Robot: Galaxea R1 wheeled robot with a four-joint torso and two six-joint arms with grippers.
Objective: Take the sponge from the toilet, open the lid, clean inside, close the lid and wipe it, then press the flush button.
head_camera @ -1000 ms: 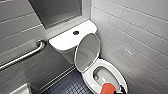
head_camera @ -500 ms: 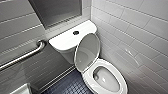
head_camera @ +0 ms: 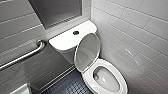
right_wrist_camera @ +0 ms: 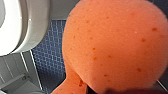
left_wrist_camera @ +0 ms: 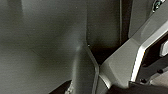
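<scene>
The toilet (head_camera: 107, 77) sits at the lower right. Its lid (head_camera: 87, 51) stands up at the back, against the tank (head_camera: 62, 42). The flush button (head_camera: 76, 32) is on the tank top. The sponge (right_wrist_camera: 112, 45) is over the floor (right_wrist_camera: 50, 50), beside the toilet.

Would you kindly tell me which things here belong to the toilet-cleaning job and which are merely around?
Job: sponge, toilet, lid (standing open), flush button.
Just around: grab bar, wall tiles, blue floor.
</scene>
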